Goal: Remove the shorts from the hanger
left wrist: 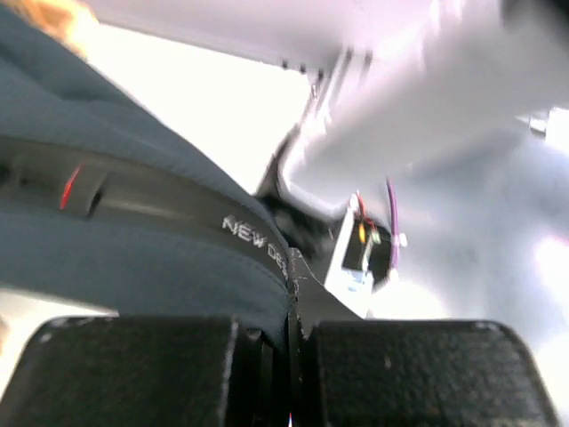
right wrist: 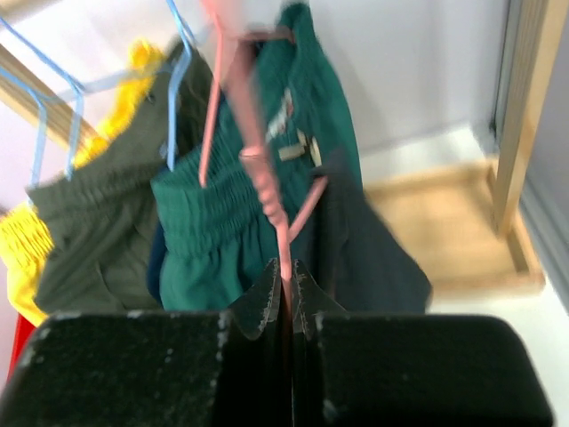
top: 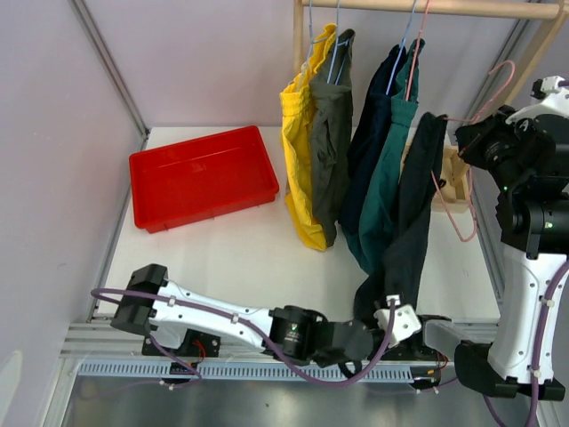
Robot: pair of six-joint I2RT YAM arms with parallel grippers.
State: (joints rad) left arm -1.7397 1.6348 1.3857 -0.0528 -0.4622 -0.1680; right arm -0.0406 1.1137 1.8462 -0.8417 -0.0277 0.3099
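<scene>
The left arm (top: 222, 316) lies low, stretched rightward, left gripper (left wrist: 292, 331) clamped closed; right arm (top: 526, 294) stands upright, right gripper (right wrist: 286, 289) raised, clamped too.

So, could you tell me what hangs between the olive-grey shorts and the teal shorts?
The navy shorts hang there, as the top external view shows.

black shorts (top: 416, 196) droop from a pink hanger (top: 445, 206), beside teal shorts (top: 387, 160).

This looks like a robotics lab test cell. A white table (top: 231, 258) is enclosed by plain pale panels on aluminium struts (top: 108, 62). White-and-black cabled robot arms (top: 213, 313) are bolted to a slotted metal rail (top: 116, 342), near a light wooden clothes rack (top: 471, 8) and a shallow red plastic tray (top: 200, 178).
</scene>
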